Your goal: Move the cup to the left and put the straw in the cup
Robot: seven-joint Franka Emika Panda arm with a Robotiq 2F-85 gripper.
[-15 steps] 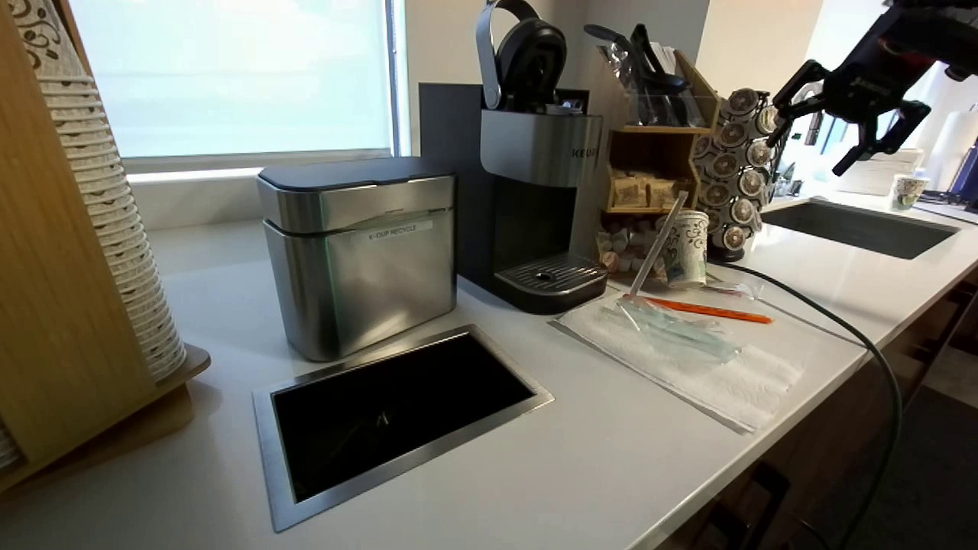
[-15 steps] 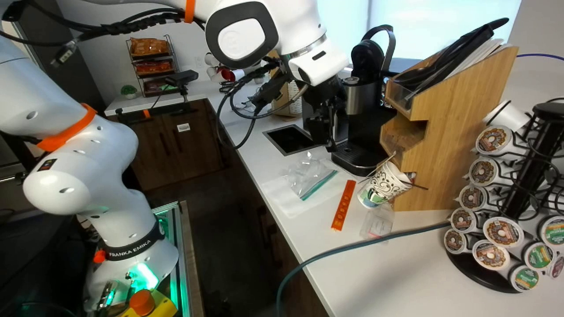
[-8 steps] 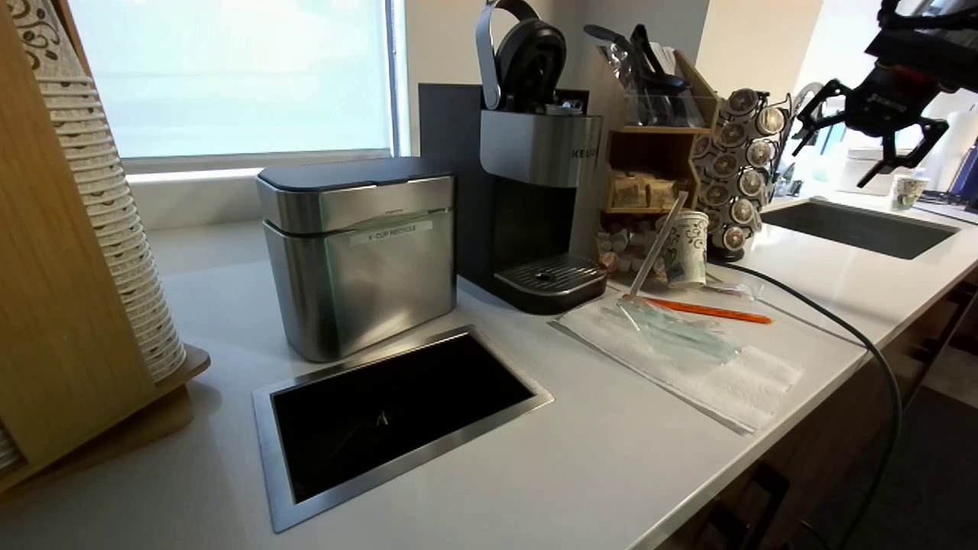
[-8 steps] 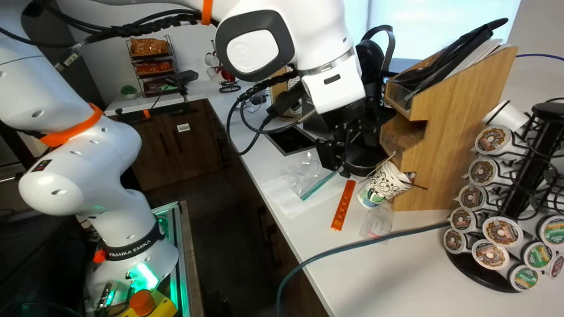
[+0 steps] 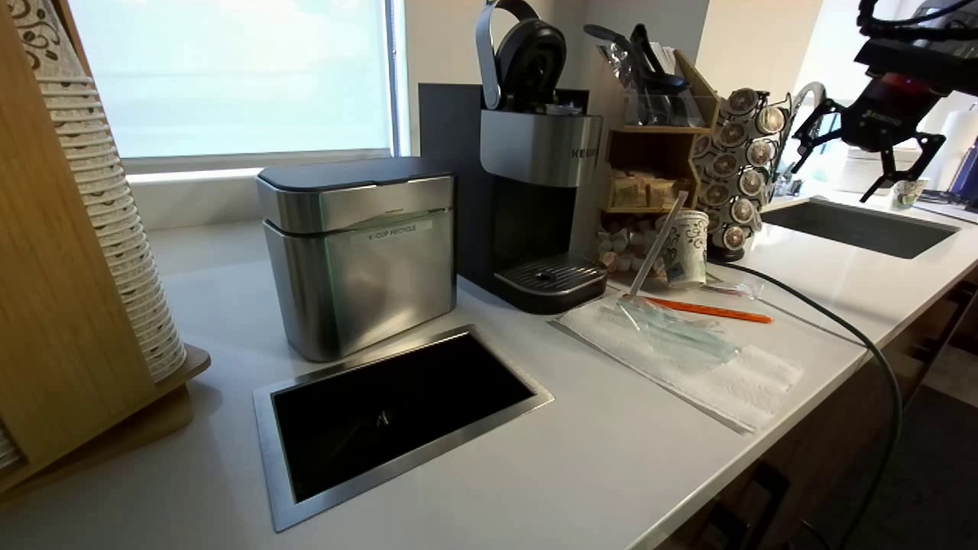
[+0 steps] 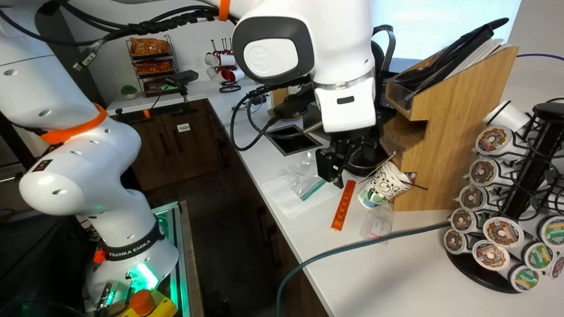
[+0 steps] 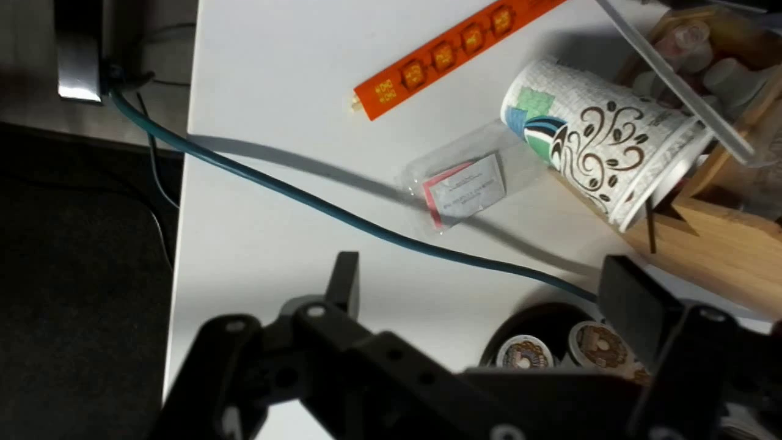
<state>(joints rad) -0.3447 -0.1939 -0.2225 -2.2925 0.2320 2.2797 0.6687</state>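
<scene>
The cup (image 5: 686,248) is whitish with dark swirls and leans tilted against the wooden organizer; it also shows in an exterior view (image 6: 383,185) and the wrist view (image 7: 605,134). The clear straw (image 5: 659,243) leans steeply beside the cup, its upper end above the rim; in the wrist view the straw (image 7: 672,79) crosses near the rim. What supports the straw cannot be told. A thin dark stick (image 7: 650,227) shows near the rim. My gripper (image 5: 830,184) is open and empty above the counter, apart from cup and straw; its fingers (image 7: 489,281) are spread wide.
The wooden organizer (image 6: 458,132), pod carousel (image 6: 506,220) and coffee maker (image 5: 541,153) surround the cup. An orange strip (image 6: 343,205), plastic bag (image 6: 308,176) and small packet (image 7: 467,186) lie nearby. A cable (image 7: 342,215) crosses the counter. A similar cup (image 5: 908,192) stands beyond the sink.
My gripper has come down towards the counter and shifted right in both exterior views. It stays open. The cup, the straw and the things on the counter have not moved.
</scene>
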